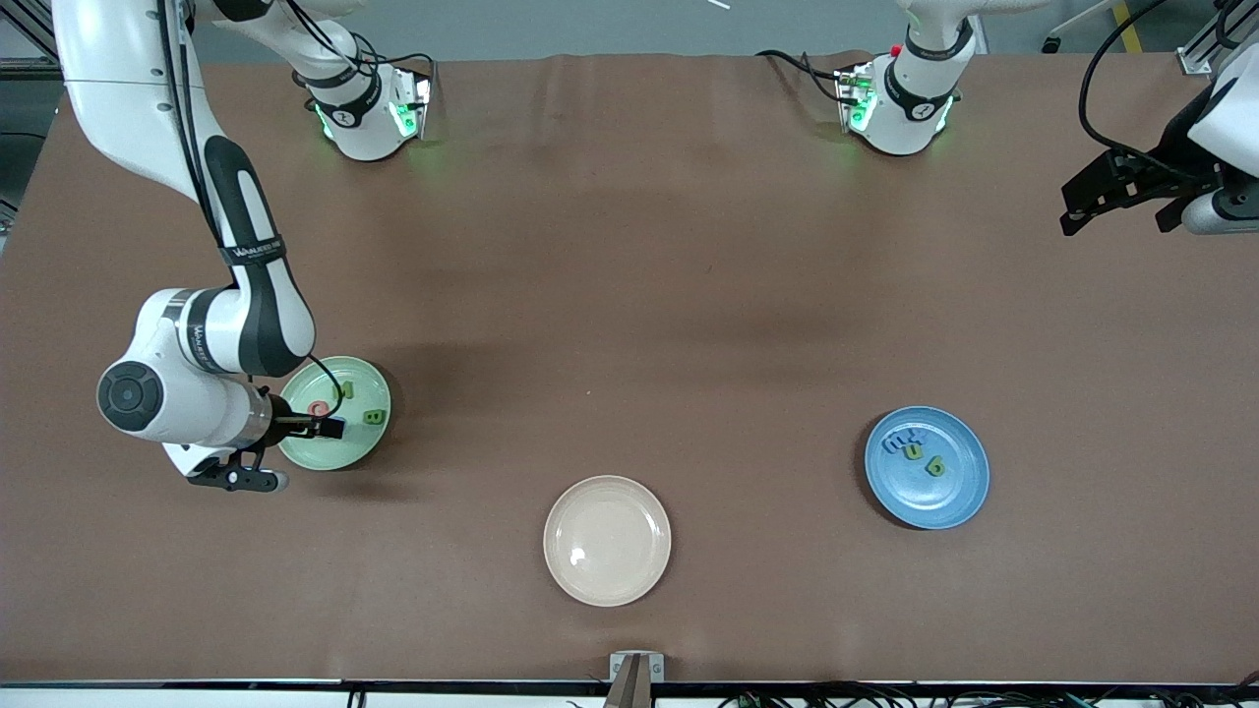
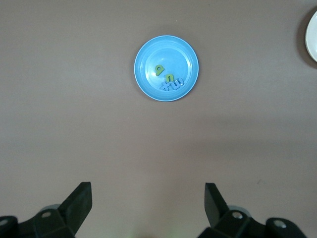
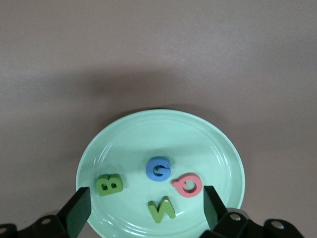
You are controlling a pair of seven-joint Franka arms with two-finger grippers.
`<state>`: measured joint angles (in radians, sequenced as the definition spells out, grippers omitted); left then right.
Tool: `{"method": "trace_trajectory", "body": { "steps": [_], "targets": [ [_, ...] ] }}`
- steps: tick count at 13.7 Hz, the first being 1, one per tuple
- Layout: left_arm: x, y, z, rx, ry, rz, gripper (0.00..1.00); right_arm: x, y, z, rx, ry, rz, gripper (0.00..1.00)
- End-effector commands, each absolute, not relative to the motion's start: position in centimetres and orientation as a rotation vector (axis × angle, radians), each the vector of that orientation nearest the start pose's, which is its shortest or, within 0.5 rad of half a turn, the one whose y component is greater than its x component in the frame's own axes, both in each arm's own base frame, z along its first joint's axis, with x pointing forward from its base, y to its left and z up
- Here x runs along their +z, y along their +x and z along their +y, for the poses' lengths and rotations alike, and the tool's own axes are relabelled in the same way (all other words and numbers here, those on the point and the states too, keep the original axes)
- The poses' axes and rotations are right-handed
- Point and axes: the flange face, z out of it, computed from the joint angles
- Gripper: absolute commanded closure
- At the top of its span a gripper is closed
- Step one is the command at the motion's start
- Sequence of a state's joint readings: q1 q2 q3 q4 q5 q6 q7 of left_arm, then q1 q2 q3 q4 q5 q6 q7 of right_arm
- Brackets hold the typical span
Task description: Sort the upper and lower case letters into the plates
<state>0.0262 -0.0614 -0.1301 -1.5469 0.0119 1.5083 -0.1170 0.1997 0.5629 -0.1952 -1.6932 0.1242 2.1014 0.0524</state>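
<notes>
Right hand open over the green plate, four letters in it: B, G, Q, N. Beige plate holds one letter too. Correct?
Not quite: the beige plate is empty, as the front view shows. The rest holds: right hand open over the green plate with four letters.

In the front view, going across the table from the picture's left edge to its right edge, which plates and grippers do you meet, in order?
right gripper, open over the mint green plate → cream-beige plate → blue plate → left gripper, open, waiting above the table's edge.
</notes>
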Motion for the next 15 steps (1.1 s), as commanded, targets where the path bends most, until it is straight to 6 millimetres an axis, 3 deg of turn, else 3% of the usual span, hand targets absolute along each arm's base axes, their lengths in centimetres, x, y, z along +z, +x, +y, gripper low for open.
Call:
{"method": "trace_trajectory", "body": {
  "steps": [1,4,8,10,12,15],
  "targets": [
    [66.8,51.9,-5.5,-0.044,-3.114,0.014,0.0,28.4,66.0,0.8,0.276,-3.161,0.144,0.0],
    [66.5,52.1,-5.6,-0.037,-3.112,0.018,0.0,32.6,66.5,-0.2,0.304,-3.159,0.183,0.0],
    [66.7,52.0,-5.8,-0.04,-3.112,0.026,0.0,40.2,66.7,-2.0,0.319,-3.152,0.22,0.0],
    [66.5,52.0,-6.0,-0.035,-3.112,0.03,0.0,43.8,66.6,-1.6,0.356,-3.146,0.211,0.0],
    [66.7,51.9,-5.9,-0.04,-3.111,0.03,0.0,46.1,66.2,-2.0,0.397,-3.143,0.215,0.0],
    [66.7,51.9,-6.0,-0.037,-3.111,0.03,0.0,49.5,67.3,-3.9,0.266,-3.161,0.27,0.0]
  ]
}}
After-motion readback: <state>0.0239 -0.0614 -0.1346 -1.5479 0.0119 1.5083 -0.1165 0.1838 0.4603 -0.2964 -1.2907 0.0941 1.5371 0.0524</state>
